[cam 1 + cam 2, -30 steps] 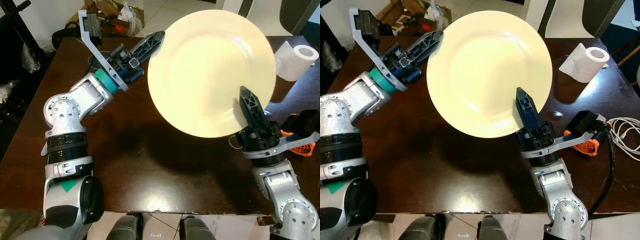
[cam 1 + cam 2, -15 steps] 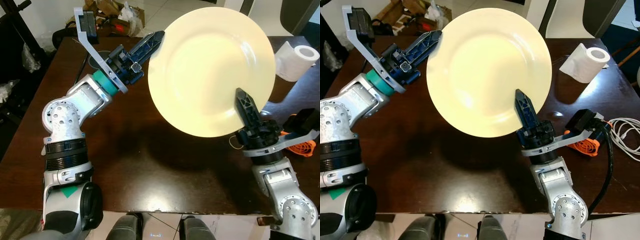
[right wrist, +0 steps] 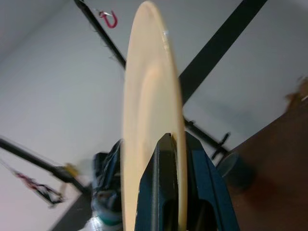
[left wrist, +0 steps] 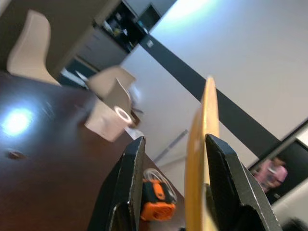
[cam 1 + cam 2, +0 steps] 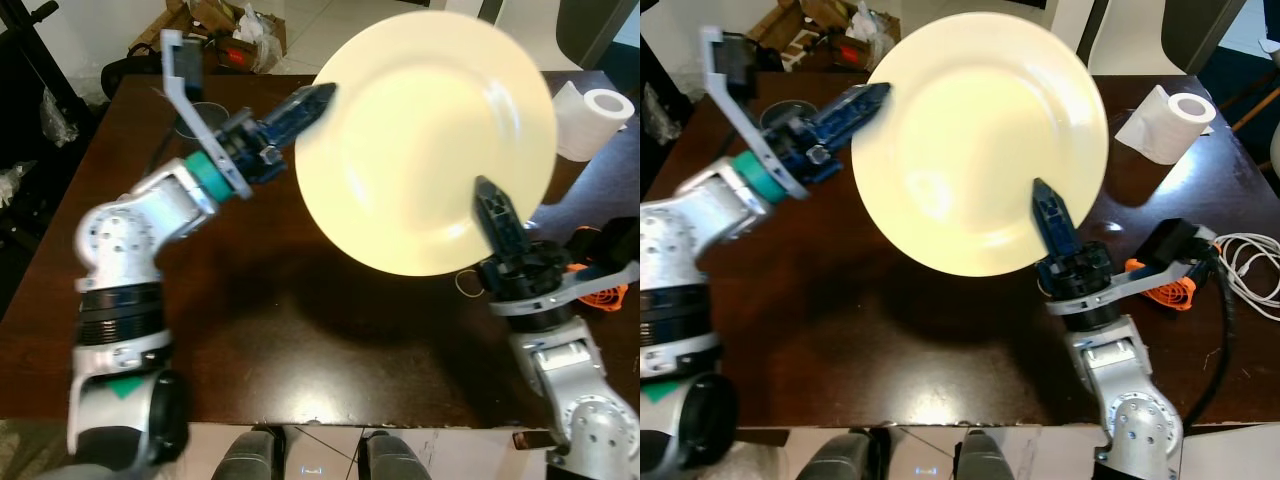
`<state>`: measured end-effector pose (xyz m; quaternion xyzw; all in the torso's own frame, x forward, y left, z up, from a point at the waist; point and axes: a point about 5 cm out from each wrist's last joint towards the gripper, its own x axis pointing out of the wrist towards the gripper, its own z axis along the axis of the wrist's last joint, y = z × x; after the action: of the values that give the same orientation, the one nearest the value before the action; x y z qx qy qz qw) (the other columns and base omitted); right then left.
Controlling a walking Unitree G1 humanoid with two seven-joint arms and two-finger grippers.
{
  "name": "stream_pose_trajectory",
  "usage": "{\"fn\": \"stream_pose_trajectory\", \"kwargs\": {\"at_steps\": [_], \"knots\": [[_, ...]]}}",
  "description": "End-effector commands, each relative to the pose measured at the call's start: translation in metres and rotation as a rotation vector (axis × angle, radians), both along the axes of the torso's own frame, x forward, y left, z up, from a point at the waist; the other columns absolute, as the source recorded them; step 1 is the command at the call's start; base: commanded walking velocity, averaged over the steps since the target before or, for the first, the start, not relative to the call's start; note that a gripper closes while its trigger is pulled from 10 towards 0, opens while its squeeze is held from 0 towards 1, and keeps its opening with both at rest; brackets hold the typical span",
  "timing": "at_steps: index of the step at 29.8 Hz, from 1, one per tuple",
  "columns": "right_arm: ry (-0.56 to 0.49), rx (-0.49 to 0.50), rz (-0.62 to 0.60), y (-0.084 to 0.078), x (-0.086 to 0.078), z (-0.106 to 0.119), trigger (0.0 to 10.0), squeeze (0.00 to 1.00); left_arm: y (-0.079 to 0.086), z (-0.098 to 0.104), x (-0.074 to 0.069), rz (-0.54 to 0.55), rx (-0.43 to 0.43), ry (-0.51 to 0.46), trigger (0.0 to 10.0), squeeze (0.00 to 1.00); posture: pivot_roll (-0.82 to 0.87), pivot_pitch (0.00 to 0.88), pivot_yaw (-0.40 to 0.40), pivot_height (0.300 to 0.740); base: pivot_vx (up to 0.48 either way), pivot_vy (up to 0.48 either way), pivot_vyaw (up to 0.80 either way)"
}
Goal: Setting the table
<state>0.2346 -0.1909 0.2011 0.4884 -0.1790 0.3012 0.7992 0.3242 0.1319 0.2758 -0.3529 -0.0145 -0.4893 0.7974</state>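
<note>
1. Plate [image 5: 425,140]: a large cream plate held up above the dark desk [image 5: 290,330], tilted with its face toward the head camera, not yet resting on the wood.
2. The right gripper [image 5: 497,218] has its jaws pinching the plate's lower rim, one black finger lying across the plate's face; the right wrist view shows the rim edge-on between the fingers.
3. The left gripper [image 5: 300,108] sits at the plate's left edge; in the left wrist view its jaws are spread, the rim standing between them.
4. To do this step well, I judge: level the plate, lower it slowly onto bare wood, and free the rim only once it sits flat.
5. Around it: a paper roll [image 5: 1167,122] near the far right corner, an orange object [image 5: 1167,285] and a white cable [image 5: 1248,275] to the right, cluttered floor beyond.
</note>
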Motion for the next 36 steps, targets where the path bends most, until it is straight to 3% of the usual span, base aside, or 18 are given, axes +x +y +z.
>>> {"fn": "stream_pose_trajectory", "kwargs": {"at_steps": [1, 2, 6, 7, 9, 10, 12, 13, 14, 15, 19, 23, 27, 32, 36], "knots": [[0.008, -0.049, -0.076, -0.009, -0.006, 0.001, 10.0, 0.0, 0.016, -0.013, 0.002, 0.053, 0.047, 0.024, 10.0, 0.0, 0.01, 0.014, 0.09, 0.74, 0.0, 0.0, 0.0], [0.008, -0.049, -0.076, -0.009, -0.006, 0.001, 10.0, 0.0, 0.016, -0.013, 0.002, 0.053, 0.047, 0.024, 10.0, 0.0, 0.01, 0.014, 0.09, 0.74, 0.0, 0.0, 0.0], [0.022, -0.173, -0.184, -0.022, -0.015, 0.006, 10.0, 0.0, 0.044, -0.041, 0.003, 0.199, 0.248, 0.038, 10.0, 0.0, 0.0, 0.016, 0.075, 0.74, 0.0, 0.0, 0.0], [0.022, -0.173, -0.184, -0.022, -0.015, 0.006, 10.0, 0.0, 0.044, -0.041, 0.003, 0.199, 0.248, 0.038, 10.0, 0.0, 0.0, 0.016, 0.075, 0.74, 0.0, 0.0, 0.0], [0.026, -0.276, -0.255, -0.025, -0.014, 0.01, 10.0, 0.0, 0.041, -0.049, 0.006, 0.291, 0.377, -0.011, 10.0, 0.0, 0.0, 0.013, 0.065, 0.74, 0.0, 0.0, 0.0], [0.026, -0.276, -0.255, -0.025, -0.014, 0.01, 10.0, 0.0, 0.041, -0.049, 0.006, 0.291, 0.377, -0.011, 10.0, 0.0, 0.0, 0.013, 0.065, 0.74, 0.0, 0.0, 0.0], [0.023, -0.387, -0.346, -0.026, -0.008, 0.018, 10.0, 0.0, 0.03, -0.057, 0.008, 0.358, 0.479, -0.061, 10.0, 0.0, -0.01, 0.01, 0.062, 0.74, 0.0, 0.0, 0.0], [0.023, -0.387, -0.346, -0.026, -0.008, 0.018, 10.0, 0.0, 0.03, -0.057, 0.008, 0.358, 0.479, -0.061, 10.0, 0.0, -0.01, 0.01, 0.062, 0.74, 0.0, 0.0, 0.0], [0.001, -0.503, -0.434, -0.021, 0.0, 0.029, 10.0, 0.0, 0.012, -0.066, 0.007, 0.415, 0.598, -0.153, 10.0, 0.0, -0.02, 0.008, 0.061, 0.74, 0.0, 0.0, 0.0], [-0.015, -0.552, -0.463, -0.018, 0.003, 0.034, 10.0, 0.0, 0.004, -0.07, 0.006, 0.439, 0.656, -0.21, 10.0, 0.0, -0.02, 0.008, 0.061, 0.74, 0.0, 0.0, 0.0], [-0.069, -0.682, -0.542, -0.005, 0.009, 0.045, 10.0, 0.0, -0.016, -0.083, 0.002, 0.506, 0.775, -0.334, 10.0, 0.0, -0.03, 0.007, 0.061, 0.74, 0.0, 0.0, 0.0], [-0.101, -0.783, -0.654, 0.002, 0.015, 0.05, 10.0, 0.0, -0.029, -0.094, -0.002, 0.553, 0.812, -0.37, 10.0, 0.0, -0.03, 0.007, 0.058, 0.74, 0.0, 0.0, 0.0], [-0.061, -0.861, -0.742, 0.004, 0.019, 0.039, 10.0, 0.0, -0.031, -0.107, -0.006, 0.59, 0.838, -0.327, 10.0, 0.0, -0.04, 0.012, 0.048, 0.74, 0.0, 0.0, 0.0], [0.084, -0.922, -0.792, 0.001, 0.019, 0.006, 10.0, 0.0, -0.016, -0.119, -0.008, 0.718, 0.898, -0.353, 10.0, 0.0, -0.04, 0.011, 0.035, 0.74, 0.0, 0.0, 0.0], [0.169, -0.942, -0.777, 0.001, 0.02, -0.013, 10.0, 0.0, -0.009, -0.129, -0.01, 0.745, 0.924, -0.356, 10.0, 0.0, -0.04, 0.006, 0.031, 0.74, 0.0, 0.0, 0.0]]}}
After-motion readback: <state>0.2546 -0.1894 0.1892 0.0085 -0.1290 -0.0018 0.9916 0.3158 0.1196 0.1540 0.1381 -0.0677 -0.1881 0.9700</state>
